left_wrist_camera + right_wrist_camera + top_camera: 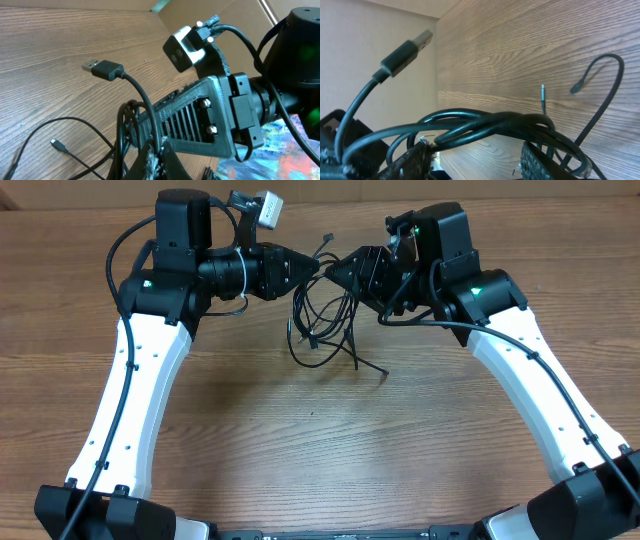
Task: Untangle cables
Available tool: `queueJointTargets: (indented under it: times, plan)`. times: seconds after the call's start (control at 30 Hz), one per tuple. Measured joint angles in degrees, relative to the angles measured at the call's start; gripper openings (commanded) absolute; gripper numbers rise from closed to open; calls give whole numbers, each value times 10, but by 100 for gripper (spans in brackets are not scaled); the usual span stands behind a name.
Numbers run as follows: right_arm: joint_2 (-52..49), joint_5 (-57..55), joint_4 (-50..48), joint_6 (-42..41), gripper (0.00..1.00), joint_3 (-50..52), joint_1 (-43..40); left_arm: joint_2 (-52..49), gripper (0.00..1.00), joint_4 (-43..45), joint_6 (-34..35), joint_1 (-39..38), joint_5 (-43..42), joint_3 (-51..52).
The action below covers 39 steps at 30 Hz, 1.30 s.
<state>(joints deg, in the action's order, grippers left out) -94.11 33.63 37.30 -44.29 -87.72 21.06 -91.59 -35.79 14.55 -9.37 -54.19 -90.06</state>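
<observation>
Left gripper [313, 270] clamped shut on cable bundle [495, 122] as anchor; right gripper [336, 268], jaws apart, straddles it, likely to take over the bundle.

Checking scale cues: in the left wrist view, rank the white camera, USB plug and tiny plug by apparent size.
1. white camera
2. USB plug, only slightly smaller
3. tiny plug
Depth differs, so true sizes are unsure.

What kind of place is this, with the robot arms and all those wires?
Probably a robot lab or test bench. A white left arm and right arm stand at a plain wooden table, a small camera rides on one wrist, and tangled black cables sit between them.
</observation>
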Motion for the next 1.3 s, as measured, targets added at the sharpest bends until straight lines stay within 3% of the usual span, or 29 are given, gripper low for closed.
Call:
queueJointTargets:
  times: [0.23,0.4,0.5,0.53,0.6,0.77,1.0,1.2,1.3]
  plan:
    - [-3,0,-23,-22,55,0,0,0,5,1,6,0,0,0]
    - [-28,0,-30,-24,49,0,10,0,4,0,10,0,0,0]
    - [-68,2,-49,-26,39,0,23,0,4,0,20,0,5,0]
    - [-78,4,-51,-26,21,0,25,-1,4,-1,21,0,7,0]
    - [-95,5,-53,-22,6,0,28,-4,4,-2,25,0,11,0]
    - [-94,5,-36,-5,4,0,25,-4,4,-2,31,0,27,0]
    - [-95,-42,78,35,4,0,14,-3,17,-6,34,8,119,0]
    - [-95,-98,135,71,4,0,11,-4,56,-40,36,26,226,-1]
    - [-95,-99,132,76,4,0,11,-4,56,-86,36,25,254,-1]
